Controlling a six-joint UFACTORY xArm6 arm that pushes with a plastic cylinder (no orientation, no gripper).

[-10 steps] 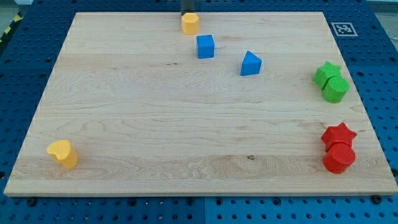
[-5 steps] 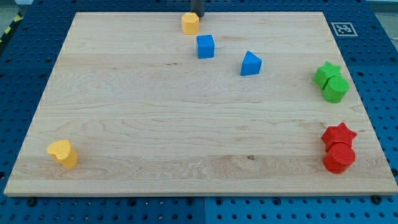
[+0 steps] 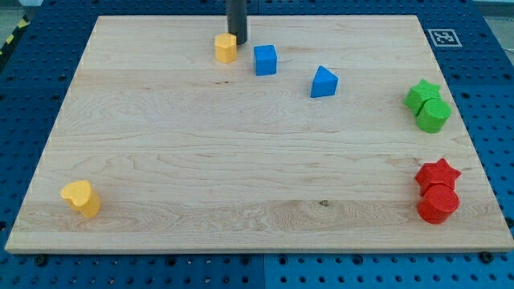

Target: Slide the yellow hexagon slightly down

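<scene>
The yellow hexagon [image 3: 226,48] sits near the top edge of the wooden board [image 3: 241,160], left of centre. My tip [image 3: 238,41] is at its upper right side, touching it or almost so. The dark rod rises from there out of the view's top. A blue cube [image 3: 265,59] lies just right of the hexagon and the tip.
A blue triangular block [image 3: 324,82] lies right of the cube. A green star [image 3: 422,94] and green cylinder [image 3: 433,116] sit at the right edge. A red star [image 3: 438,172] and red cylinder [image 3: 438,203] sit at the lower right. A yellow heart [image 3: 82,197] is at the lower left.
My tip came down from the view's top edge to the hexagon's upper right. The yellow hexagon moved down and to the left. The other blocks stayed put.
</scene>
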